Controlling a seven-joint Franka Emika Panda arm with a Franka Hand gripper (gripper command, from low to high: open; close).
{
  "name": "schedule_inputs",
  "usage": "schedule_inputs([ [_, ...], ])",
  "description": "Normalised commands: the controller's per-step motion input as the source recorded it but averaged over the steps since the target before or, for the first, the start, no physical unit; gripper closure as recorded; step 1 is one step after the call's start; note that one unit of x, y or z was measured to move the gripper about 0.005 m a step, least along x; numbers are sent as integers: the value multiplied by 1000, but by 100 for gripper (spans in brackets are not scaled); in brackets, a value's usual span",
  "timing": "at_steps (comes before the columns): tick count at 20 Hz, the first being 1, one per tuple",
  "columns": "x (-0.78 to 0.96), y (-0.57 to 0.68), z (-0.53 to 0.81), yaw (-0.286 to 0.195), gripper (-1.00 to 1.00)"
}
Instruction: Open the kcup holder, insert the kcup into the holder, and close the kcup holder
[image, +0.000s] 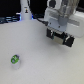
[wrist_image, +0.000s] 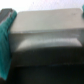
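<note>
— White tabletop (image: 35, 60) fills most of what we see, with wide bare room around the small white round pod with a green top (image: 15, 59), which sits alone near the exterior view's left edge.

— We see the white robot arm's gripper (image: 60, 40) hanging well apart from it, at the exterior view's upper right, dark fingers (image: 50, 34) parted, a grey-beige block between them. Our wrist view is too blurred to name anything.

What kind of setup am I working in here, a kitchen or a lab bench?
Likely a lab bench, not a kitchen: a plain white table with only a small green-topped kcup lying on it, the gripper hanging above, and dim, blurred equipment behind. No kcup holder shows clearly.
</note>
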Motion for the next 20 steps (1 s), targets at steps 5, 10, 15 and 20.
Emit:
schedule_inputs([
  [5, 594, -189, 165, -81, -100],
  [10, 433, -222, 290, -117, -100],
  [15, 246, -428, 363, -147, -100],
  [20, 168, -615, 302, -193, -100],
])
